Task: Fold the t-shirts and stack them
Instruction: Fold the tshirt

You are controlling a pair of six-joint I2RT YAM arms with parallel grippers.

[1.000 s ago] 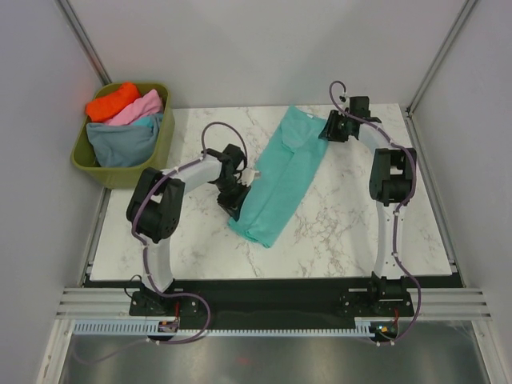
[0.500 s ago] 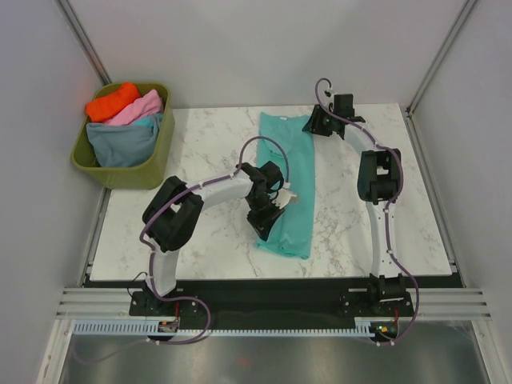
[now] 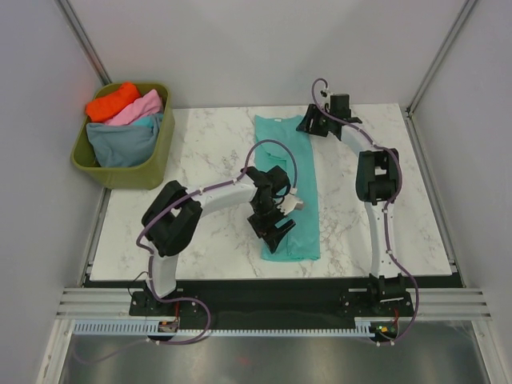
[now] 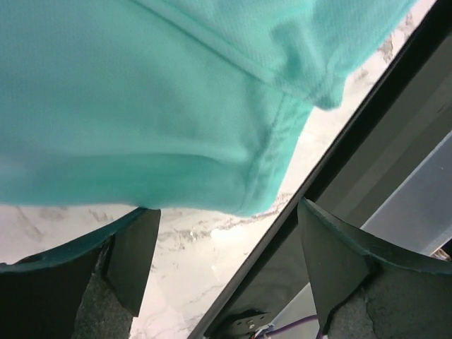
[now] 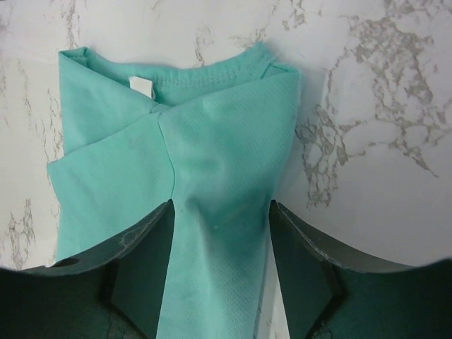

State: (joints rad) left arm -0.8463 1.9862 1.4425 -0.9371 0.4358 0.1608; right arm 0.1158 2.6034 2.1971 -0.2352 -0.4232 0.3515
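As it lay on the marble table [image 3: 200,136], the teal-green t-shirt [image 3: 290,172] formed a long narrow strip running from the far edge toward the near edge. Your right gripper [image 5: 220,212] stood open and empty over the collar end; your left gripper [image 4: 226,212] stood wide open at the hem end, holding nothing.

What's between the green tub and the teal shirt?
Mostly bare marble table; the left arm's cable loops in beside the shirt. Top external view shows it.

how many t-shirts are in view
5: teal-green t-shirt on the table; orange, pink, light teal and slate blue-grey ones piled in the green tub. Others may lie hidden underneath.
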